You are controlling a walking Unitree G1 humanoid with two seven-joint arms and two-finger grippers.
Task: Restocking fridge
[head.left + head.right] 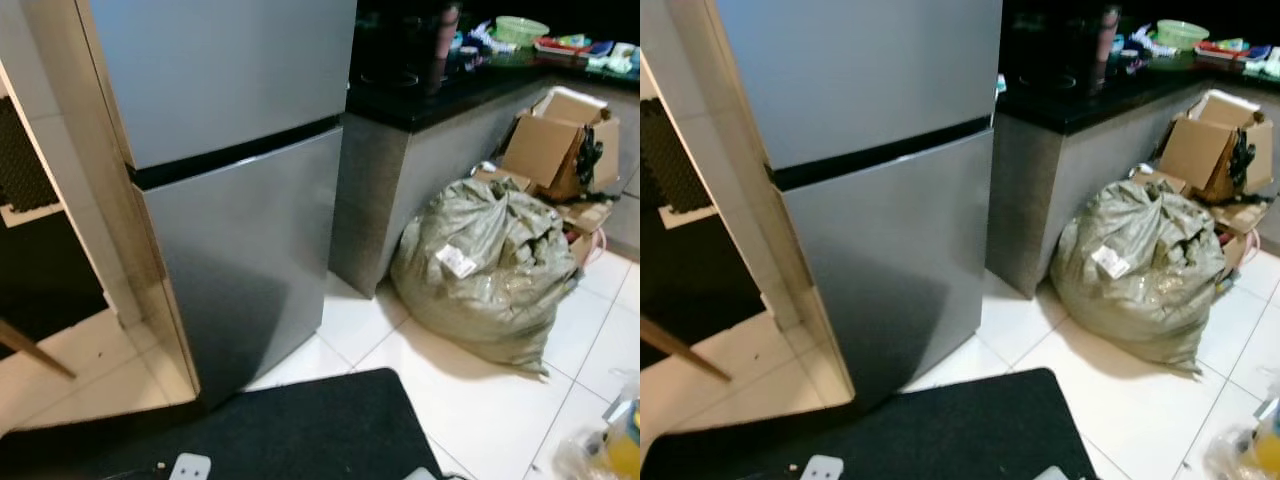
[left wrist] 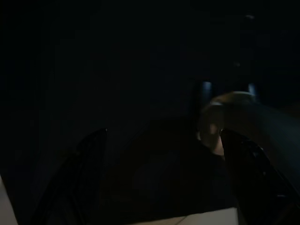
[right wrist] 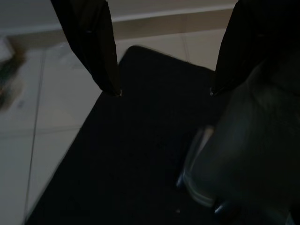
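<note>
Fridge point(image 1: 240, 200) stands shut ahead, above both hanging end effectors: right end effector point(image 3: 164, 91) spread empty over the black mat point(image 3: 131, 154), left end effector point(image 2: 161, 140) also parted.

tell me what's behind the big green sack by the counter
Behind the sack stands an open cardboard box, with flattened cardboard at its foot. The sack covers the floor and the lower counter wall there.

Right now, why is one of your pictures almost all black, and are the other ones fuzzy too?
The left wrist view is dark because that arm hangs in shade; the left gripper shows faintly, with a rounded grey part of me and some pale floor tiles. The right wrist view is dim and soft, with the right gripper open over the black mat. The eye views are brighter, with the fridge and sack slightly blurred.
</note>
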